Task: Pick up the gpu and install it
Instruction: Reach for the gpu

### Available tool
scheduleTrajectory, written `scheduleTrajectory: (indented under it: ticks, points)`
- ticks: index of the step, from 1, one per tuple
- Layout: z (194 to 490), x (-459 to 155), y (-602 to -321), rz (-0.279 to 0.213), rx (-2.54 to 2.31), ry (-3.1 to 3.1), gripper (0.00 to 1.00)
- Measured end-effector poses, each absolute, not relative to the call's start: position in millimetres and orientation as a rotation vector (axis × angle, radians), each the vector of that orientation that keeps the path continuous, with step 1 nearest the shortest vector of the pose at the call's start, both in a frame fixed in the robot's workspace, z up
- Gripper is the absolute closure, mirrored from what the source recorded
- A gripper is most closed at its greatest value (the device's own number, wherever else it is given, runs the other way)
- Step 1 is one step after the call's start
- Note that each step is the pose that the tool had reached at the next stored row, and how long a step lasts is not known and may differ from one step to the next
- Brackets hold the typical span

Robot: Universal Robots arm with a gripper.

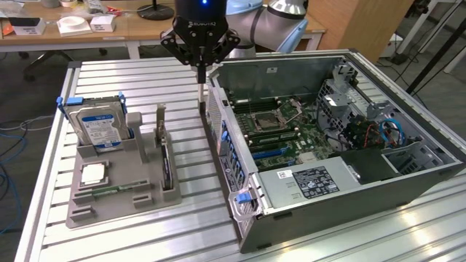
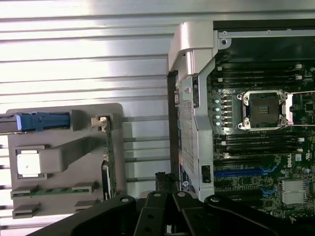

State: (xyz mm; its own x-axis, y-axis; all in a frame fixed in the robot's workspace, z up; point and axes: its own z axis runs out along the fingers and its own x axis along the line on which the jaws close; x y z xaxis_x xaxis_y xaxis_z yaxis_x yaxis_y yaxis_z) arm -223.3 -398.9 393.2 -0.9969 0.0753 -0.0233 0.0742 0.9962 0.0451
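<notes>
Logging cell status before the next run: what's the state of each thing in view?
gripper: shut, empty, over the gap between holder and computer case.
gpu: on edge in its holder slot, not picked up.
hard drive: upright in holder.
memory stick: on edge in holder.
computer case: side open, motherboard exposed.
</notes>
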Motion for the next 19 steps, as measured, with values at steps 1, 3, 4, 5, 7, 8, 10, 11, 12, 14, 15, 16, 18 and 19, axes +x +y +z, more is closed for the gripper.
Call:
scheduleTrajectory:
  ticks: [1, 3, 4, 5, 7, 8, 10, 11, 12, 14, 15, 16, 18, 19]
  points:
    - [393.3, -223.8, -398.8, 0.069, 0.117, 3.114, 0.89]
    - [393.3, -224.7, -398.8, 0.069, 0.117, 3.114, 0.89]
    - [393.3, -225.1, -398.9, 0.069, 0.117, 3.114, 0.89]
    - [393.3, -225.6, -398.8, 0.069, 0.117, 3.114, 0.89]
    - [393.2, -226.5, -398.9, 0.069, 0.117, 3.114, 0.89]
    - [393.2, -226.9, -398.9, 0.069, 0.117, 3.114, 0.89]
    - [393.3, -227.7, -398.9, 0.069, 0.117, 3.114, 0.89]
    - [393.3, -228.1, -398.9, 0.069, 0.117, 3.114, 0.89]
    - [393.3, -228.5, -398.8, 0.069, 0.117, 3.114, 0.89]
    - [393.3, -229.4, -398.8, 0.069, 0.117, 3.114, 0.89]
    - [393.3, -229.7, -398.9, 0.069, 0.117, 3.114, 0.89]
    - [393.2, -230.1, -398.8, 0.069, 0.117, 3.114, 0.89]
    - [393.3, -230.9, -398.8, 0.069, 0.117, 3.114, 0.89]
    - [393.3, -231.2, -398.9, 0.069, 0.117, 3.114, 0.89]
